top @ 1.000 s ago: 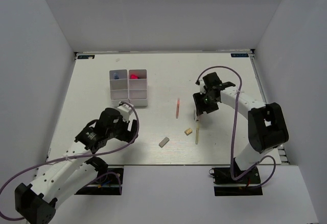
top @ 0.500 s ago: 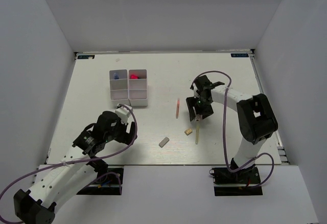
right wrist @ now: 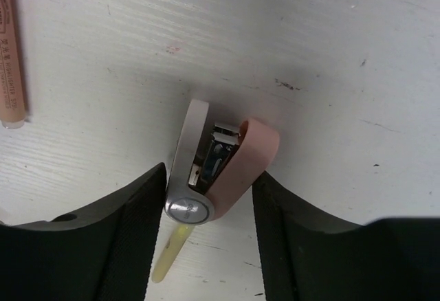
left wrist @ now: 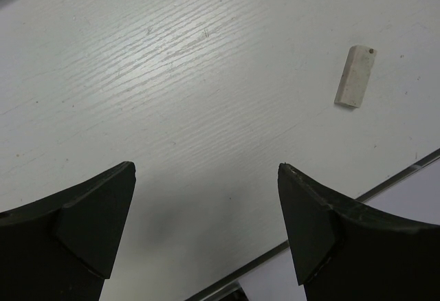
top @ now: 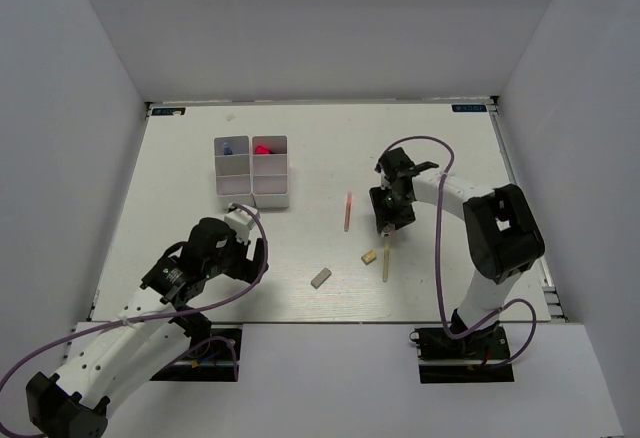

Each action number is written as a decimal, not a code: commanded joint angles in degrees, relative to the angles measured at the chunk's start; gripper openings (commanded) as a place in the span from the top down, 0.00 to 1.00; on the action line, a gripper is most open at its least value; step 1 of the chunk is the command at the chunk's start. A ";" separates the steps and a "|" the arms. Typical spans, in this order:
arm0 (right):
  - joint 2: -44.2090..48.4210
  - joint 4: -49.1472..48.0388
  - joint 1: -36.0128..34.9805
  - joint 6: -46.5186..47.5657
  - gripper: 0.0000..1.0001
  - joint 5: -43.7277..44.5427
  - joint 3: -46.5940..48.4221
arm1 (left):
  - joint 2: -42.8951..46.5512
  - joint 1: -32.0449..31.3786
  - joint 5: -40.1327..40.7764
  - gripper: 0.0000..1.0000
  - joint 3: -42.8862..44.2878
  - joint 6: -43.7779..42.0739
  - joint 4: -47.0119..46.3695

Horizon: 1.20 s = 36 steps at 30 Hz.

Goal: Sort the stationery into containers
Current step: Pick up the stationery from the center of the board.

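Top external view first: the two white trays (top: 252, 170) stand side by side at the far left of the table (top: 180, 208), touching along their long sides. A blue item (top: 228, 146) and a red item (top: 263, 148) sit in their farthest compartments, so sorting is under way. The loose pieces lie well apart from the trays: an orange pencil (top: 347, 212), a tan eraser (top: 369, 256), a white eraser (top: 321, 277) and a pale pencil (top: 385, 258). The right gripper (top: 386, 223) is down at the far tip of the pale pencil. The left gripper (top: 255, 258) hangs near its base, probably parked clear of the other arm's reach.

Left wrist view: the left gripper (left wrist: 206, 170) is spread wide and holds nothing, with only bare table between its fingers. The white eraser (left wrist: 355, 76) lies ahead and to one side.

Right wrist view: the right gripper (right wrist: 210, 174) brackets a small metal clip (right wrist: 189, 170) with a pink lever, lying across the end of the pale pencil (right wrist: 168, 256). Both fingers look pressed close to the clip's long sides, a sensible way to pinch its narrow width. The clip rests on the table, and whether it is clamped I cannot tell. The orange pencil (right wrist: 12, 67) lies off to the side, untouched.
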State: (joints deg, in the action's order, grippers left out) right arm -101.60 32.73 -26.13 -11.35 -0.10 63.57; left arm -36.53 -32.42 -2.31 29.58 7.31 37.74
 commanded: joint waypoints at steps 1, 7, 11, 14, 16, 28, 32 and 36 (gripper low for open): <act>3.07 -0.74 -0.06 -0.69 0.45 1.41 -1.86 | 0.59 0.08 0.46 0.06 -0.49 -0.63 0.41; 5.89 -1.27 -0.15 -0.33 0.55 1.59 -3.54 | 0.41 0.08 0.64 0.06 -0.40 -0.81 0.32; 7.29 -1.97 -0.06 0.63 0.66 0.71 -4.86 | 0.50 0.26 0.55 0.06 -0.58 -0.90 0.49; 7.30 -2.24 0.02 1.51 0.69 0.63 -4.69 | 0.24 0.17 0.64 0.06 -0.40 -0.90 0.50; 6.51 -2.06 -0.06 2.04 0.73 0.71 -4.07 | 0.24 0.17 0.81 0.06 -0.58 -0.98 0.41; 8.45 -1.80 -1.03 18.34 0.79 -13.74 8.53 | 2.86 0.17 4.13 0.06 -0.84 -0.98 -0.12; 1.70 9.69 -2.34 30.41 0.81 -22.30 23.50 | 7.60 0.34 9.94 0.06 -1.72 -0.11 -1.00; -5.88 19.09 -4.54 43.32 0.82 -26.87 41.49 | 10.87 0.43 15.74 0.06 -2.51 0.07 -0.82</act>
State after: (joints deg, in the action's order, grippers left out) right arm -102.63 41.50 -28.95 17.96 -19.31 95.46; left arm -27.40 -32.36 7.09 27.51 6.92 37.71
